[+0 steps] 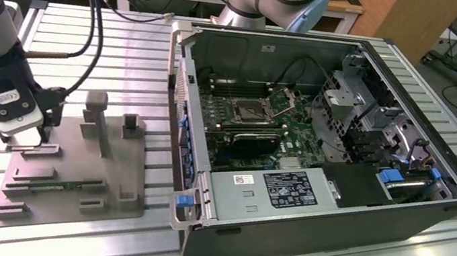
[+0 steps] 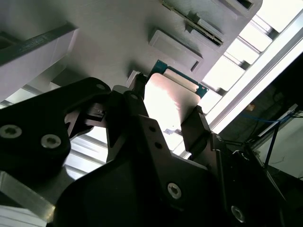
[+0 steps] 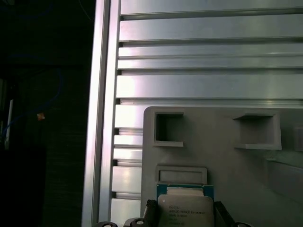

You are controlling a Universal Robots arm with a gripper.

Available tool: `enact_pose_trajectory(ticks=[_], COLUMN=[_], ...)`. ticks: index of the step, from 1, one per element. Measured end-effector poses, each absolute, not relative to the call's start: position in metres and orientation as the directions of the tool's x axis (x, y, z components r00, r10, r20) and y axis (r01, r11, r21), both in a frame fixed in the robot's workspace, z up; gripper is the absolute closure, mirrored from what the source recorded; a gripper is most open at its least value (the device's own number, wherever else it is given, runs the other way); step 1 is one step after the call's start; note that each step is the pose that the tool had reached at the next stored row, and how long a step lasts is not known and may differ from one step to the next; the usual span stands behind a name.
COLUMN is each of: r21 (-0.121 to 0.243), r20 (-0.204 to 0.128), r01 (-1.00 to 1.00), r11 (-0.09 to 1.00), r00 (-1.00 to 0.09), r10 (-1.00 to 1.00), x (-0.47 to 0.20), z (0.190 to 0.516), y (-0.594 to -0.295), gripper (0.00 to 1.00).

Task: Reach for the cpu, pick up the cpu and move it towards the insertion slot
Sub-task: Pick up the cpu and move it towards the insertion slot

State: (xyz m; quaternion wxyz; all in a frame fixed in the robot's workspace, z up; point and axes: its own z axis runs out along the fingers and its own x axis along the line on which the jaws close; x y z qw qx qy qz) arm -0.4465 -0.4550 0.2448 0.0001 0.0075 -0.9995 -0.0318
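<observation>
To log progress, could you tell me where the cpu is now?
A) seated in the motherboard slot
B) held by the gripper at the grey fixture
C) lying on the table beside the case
B: in the second wrist view the gripper is shut on the cpu; the exterior view places it at the fixture, away from the slot.

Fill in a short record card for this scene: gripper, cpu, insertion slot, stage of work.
gripper: shut on two opposite edges of the cpu, over the grey fixture plate
cpu: silvery top up; it is lifted off the plate
insertion slot: on the green board inside the open computer case, apart from the gripper
stage: cpu gripped, not yet at the insertion slot
</observation>
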Motion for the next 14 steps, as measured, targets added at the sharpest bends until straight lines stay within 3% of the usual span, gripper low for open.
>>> enact_pose_trajectory(ticks=[14], r21=[0.063], r20=[0.0], r01=[-0.015], r11=[0.998], r00=[-1.0], r10=[-0.015], x=[-0.4465], z=[0.2507], y=[-0.455], gripper=[0.45])
